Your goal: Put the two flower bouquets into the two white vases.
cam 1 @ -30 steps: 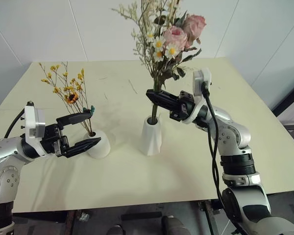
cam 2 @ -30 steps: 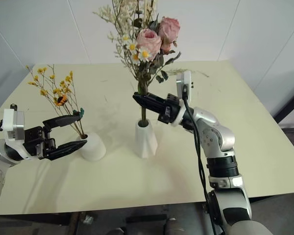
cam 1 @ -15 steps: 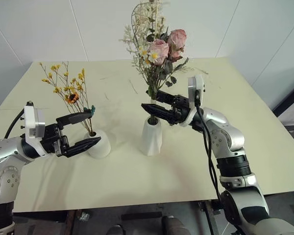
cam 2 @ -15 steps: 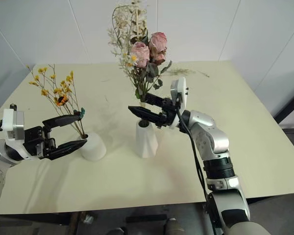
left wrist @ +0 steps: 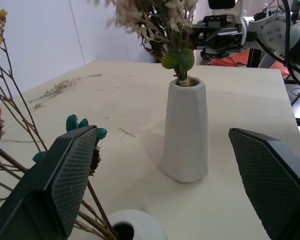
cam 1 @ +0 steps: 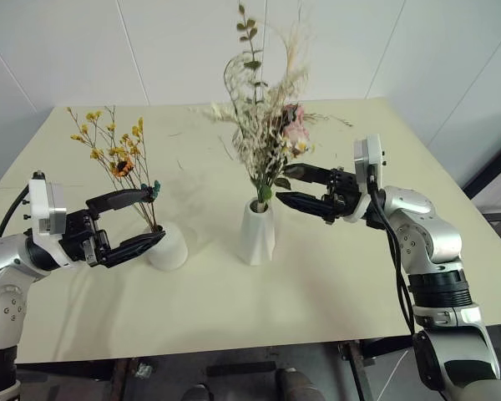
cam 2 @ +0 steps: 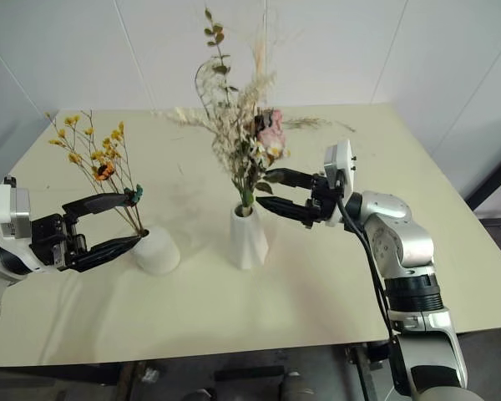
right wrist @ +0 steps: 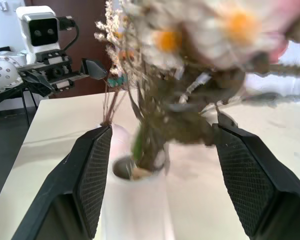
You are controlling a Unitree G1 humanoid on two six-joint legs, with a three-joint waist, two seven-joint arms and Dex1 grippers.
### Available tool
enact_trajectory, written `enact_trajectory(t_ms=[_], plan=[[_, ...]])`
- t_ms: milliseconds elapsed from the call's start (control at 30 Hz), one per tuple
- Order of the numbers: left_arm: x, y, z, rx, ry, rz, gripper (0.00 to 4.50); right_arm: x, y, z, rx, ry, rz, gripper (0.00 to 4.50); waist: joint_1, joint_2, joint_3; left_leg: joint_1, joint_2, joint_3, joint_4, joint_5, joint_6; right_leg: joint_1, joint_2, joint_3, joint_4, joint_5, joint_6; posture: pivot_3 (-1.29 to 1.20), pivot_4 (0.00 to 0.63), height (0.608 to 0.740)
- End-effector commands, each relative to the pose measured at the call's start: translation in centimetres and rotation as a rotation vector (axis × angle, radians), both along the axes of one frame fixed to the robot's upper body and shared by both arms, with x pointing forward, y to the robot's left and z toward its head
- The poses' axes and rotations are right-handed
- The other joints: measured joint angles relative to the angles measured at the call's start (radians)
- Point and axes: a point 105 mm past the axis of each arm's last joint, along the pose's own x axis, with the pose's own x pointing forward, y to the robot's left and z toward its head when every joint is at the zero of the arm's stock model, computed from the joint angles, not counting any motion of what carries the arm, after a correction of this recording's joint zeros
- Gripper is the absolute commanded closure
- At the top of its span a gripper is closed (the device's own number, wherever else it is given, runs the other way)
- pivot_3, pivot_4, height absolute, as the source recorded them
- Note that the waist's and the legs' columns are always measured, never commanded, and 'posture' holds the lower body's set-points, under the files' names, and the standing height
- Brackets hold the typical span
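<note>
The sparse yellow-orange bouquet (cam 1: 115, 152) stands in the short squat white vase (cam 1: 170, 247) at the table's left. My left gripper (cam 1: 156, 215) is open just left of that vase, and the thin stems rise past one of its fingers (left wrist: 72, 170). The fuller bouquet (cam 1: 267, 138) with a pink rose stands in the taller white vase (cam 1: 257, 232) at the middle. My right gripper (cam 1: 282, 185) is open just right of those stems, holding nothing. Seen from the right wrist, the stems and the tall vase's mouth (right wrist: 135, 172) lie between its fingers (right wrist: 92, 175).
Loose dried twigs (cam 2: 317, 124) lie scattered on the pale table (cam 1: 234, 309) behind the tall vase. The table's front edge runs below both arms. A white wall stands behind.
My right gripper opened and let go of the fuller bouquet. The bunch sank into the tall vase and swung round, and the hand drew back to the right. The left arm held still.
</note>
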Motion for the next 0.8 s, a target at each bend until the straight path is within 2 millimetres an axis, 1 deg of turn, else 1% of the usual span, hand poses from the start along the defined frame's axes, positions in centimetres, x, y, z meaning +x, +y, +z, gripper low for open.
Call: enact_trajectory(t_ms=[33,233,267,300,367,433,533,667,800], plan=[[-0.4,0.3,0.8,0.020,-0.042,0.002,0.00,-0.6,-1.4,0.2,-0.036,-0.028,-0.014,1.13,0.002,0.000,0.000,0.000,0.000,0.000,0.000,0.000,0.000,0.000,0.000,0.000,0.000,0.000,0.000,0.00,0.150,0.740],[-0.8,1.3,0.9,0.050,-0.035,0.031,0.00,0.4,-5.0,-1.0,-0.156,-0.044,-0.129,1.13,0.005,0.000,0.000,-0.001,0.000,0.000,0.000,0.000,0.000,0.000,0.000,0.000,-0.001,0.000,0.000,0.00,0.150,0.740],[-1.0,1.6,0.9,0.057,-0.033,0.040,0.00,0.6,-6.0,-1.2,-0.190,-0.052,-0.155,1.13,0.004,0.000,0.000,-0.001,0.000,0.000,0.000,0.000,0.000,0.000,0.000,0.000,-0.001,0.000,0.000,0.00,0.150,0.740],[-1.2,1.8,1.0,0.062,-0.031,0.046,0.00,0.6,-6.6,-1.4,-0.214,-0.058,-0.172,1.13,0.004,0.000,0.000,0.000,0.000,0.000,0.000,0.000,0.000,0.000,0.000,0.000,-0.001,0.000,0.000,0.00,0.150,0.740],[-1.9,2.9,1.3,0.075,-0.026,0.061,0.00,0.4,-8.2,-1.7,-0.269,-0.075,-0.201,1.13,0.001,0.000,0.000,0.000,0.000,0.000,0.000,0.000,0.001,0.000,0.000,0.000,-0.002,0.000,0.000,0.00,0.150,0.740],[-2.3,3.7,1.6,0.076,-0.023,0.077,0.00,0.1,-9.1,-1.8,-0.288,-0.076,-0.213,1.13,-0.001,0.000,0.000,0.000,0.000,0.001,-0.001,-0.001,0.001,0.000,0.000,0.000,-0.003,0.000,0.000,0.00,0.150,0.740],[-2.4,5.0,1.4,0.107,-0.013,0.110,0.00,0.2,-9.5,-2.0,-0.300,-0.105,-0.240,1.13,-0.003,0.000,0.000,0.000,0.000,0.001,-0.001,-0.001,0.001,0.000,0.000,0.000,-0.002,0.000,0.000,0.00,0.150,0.740],[-2.1,6.0,1.7,0.097,-0.023,0.142,0.00,1.1,-9.7,-1.5,-0.262,-0.156,-0.317,1.13,-0.001,0.000,0.000,0.001,0.000,0.002,0.000,-0.001,0.001,0.002,0.000,0.000,-0.002,0.000,-0.001,0.00,0.150,0.740],[-2.0,6.7,1.4,0.111,-0.008,0.136,0.00,0.7,-9.6,-1.7,-0.276,-0.151,-0.306,1.13,0.000,0.000,0.000,0.001,0.000,0.002,0.000,-0.001,0.001,0.002,0.000,0.000,-0.002,0.000,-0.001,0.00,0.150,0.740]])
